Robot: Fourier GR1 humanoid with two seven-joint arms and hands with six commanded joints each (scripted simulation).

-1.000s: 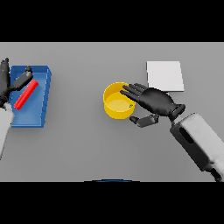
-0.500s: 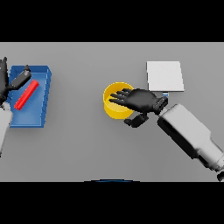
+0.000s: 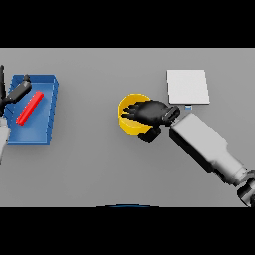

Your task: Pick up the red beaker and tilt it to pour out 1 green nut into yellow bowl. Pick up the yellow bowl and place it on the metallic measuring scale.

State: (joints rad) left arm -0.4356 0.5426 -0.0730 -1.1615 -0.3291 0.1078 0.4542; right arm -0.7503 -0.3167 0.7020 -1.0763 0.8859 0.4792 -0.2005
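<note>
The yellow bowl (image 3: 128,123) stands at the table's middle. My right hand (image 3: 151,112) lies over its right half, fingers stretched out across the opening toward the left. The thumb hangs just outside the near rim, so the hand is open. The bowl's inside is mostly hidden under the hand. The metallic measuring scale (image 3: 188,86), a pale square plate, lies to the right and behind the bowl. The red beaker (image 3: 30,107) lies tilted in the blue tray (image 3: 49,87) at the far left. My left hand (image 3: 18,92) shows at the left edge above the tray's back corner, fingers straight.
My right forearm (image 3: 206,148) slants from the lower right toward the bowl, passing just in front of the scale's near edge.
My right hand has slid left, from beside the bowl's right rim to over its opening. The forearm followed. The left hand moved slightly left; the red beaker stayed put.
</note>
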